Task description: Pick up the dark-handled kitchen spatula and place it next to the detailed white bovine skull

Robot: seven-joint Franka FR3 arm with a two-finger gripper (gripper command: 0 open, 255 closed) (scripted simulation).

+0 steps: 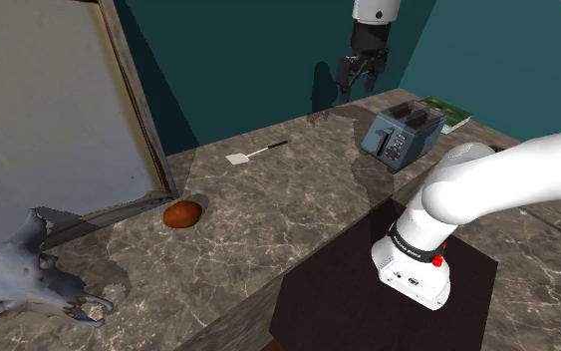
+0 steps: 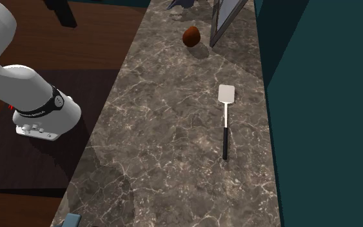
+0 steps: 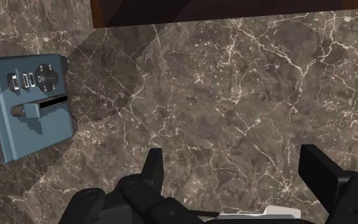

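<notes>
One spatula [image 2: 225,126]: pale square blade, slim black handle.

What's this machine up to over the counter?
A white robot arm hangs its black claw in the air above a marbled counter. The claw is open and grips nothing. The spatula it is meant to move lies flat on the counter, untouched, between a blue toaster and a brown lump. The pale skull it should end up beside lies well away, at the shoulder view's lower left.
</notes>
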